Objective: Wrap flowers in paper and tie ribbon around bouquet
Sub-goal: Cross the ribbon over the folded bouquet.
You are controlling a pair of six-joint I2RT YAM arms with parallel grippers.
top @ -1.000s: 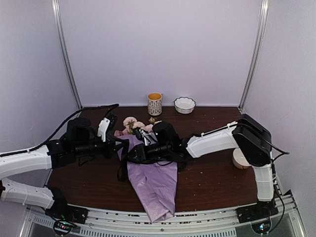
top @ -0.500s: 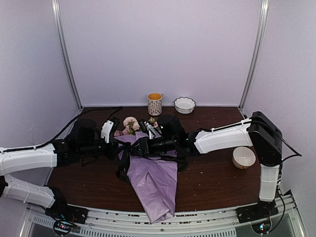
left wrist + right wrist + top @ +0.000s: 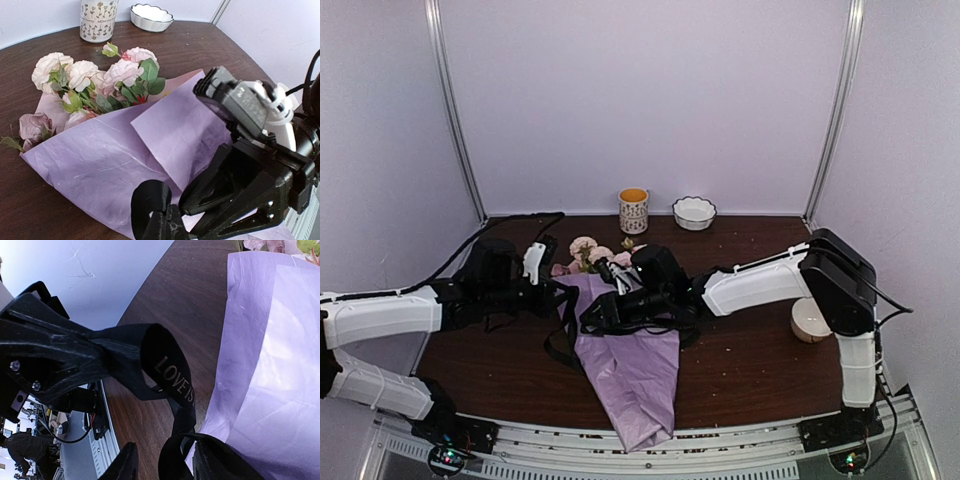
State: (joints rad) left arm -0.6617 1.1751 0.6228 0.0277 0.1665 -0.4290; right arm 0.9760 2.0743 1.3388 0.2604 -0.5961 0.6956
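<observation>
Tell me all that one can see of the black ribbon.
The narrow black fabric ribbon bears pale lettering that reads LOVE IS. It is floppy and looped. One part is pinched in the shut left hand; from there it bends down beside the lilac tissue paper and passes between the right hand's parted fingers.

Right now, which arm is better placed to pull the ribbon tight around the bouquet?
Left, probably: its claw is shut on the ribbon beside the bouquet. The right claw is open, the ribbon merely looping through it.
</observation>
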